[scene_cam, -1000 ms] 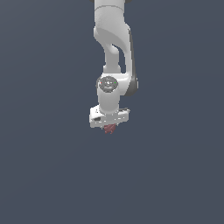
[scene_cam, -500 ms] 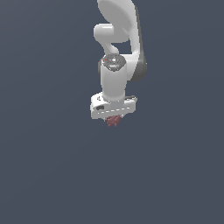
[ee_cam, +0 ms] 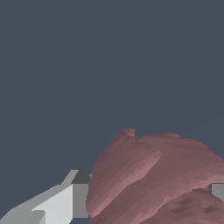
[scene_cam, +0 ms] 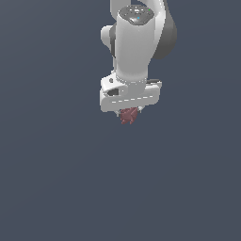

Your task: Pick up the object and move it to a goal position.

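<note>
The object (scene_cam: 129, 116) is a small dull dark-red knobbly lump hanging just under the white hand of the arm in the exterior view. My gripper (scene_cam: 129, 114) is shut on it, and the hand hides most of the fingers there. In the wrist view the object (ee_cam: 157, 179) fills the near corner as a big bumpy red mass. One grey-white finger (ee_cam: 65, 199) presses against its side, and a sliver of the other finger (ee_cam: 217, 191) shows at the picture's edge. Object and gripper are held high above the plain grey-blue ground.
Only a flat, featureless grey-blue surface (scene_cam: 56, 179) lies around and beneath the arm. No other objects, containers or edges show in either view.
The arm has risen and swung toward the camera with the object still held. The hand now looks larger and sits higher and a little to the exterior view's right.
</note>
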You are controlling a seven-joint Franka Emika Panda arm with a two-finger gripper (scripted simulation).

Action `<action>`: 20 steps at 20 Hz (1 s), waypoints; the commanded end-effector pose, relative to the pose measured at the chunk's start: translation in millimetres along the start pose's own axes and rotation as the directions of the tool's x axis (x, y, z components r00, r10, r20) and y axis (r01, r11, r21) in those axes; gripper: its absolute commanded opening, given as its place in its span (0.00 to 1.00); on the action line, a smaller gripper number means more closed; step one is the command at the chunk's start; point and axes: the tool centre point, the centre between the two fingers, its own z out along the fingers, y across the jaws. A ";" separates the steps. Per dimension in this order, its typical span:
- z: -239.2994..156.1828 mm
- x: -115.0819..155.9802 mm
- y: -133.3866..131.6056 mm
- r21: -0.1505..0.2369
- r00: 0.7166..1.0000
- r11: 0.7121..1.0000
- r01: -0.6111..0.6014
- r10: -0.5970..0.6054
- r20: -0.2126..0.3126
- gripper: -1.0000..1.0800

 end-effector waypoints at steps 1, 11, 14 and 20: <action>-27.0 3.4 -5.4 0.000 1.000 1.000 0.000 0.000 0.001 0.00; -126.4 20.0 -24.8 0.000 1.000 1.000 0.000 0.000 0.001 0.00; -150.9 24.6 -29.6 0.000 1.000 1.000 0.000 0.000 0.001 0.00; -192.0 33.0 -37.3 0.001 1.000 1.000 0.000 0.000 0.001 0.00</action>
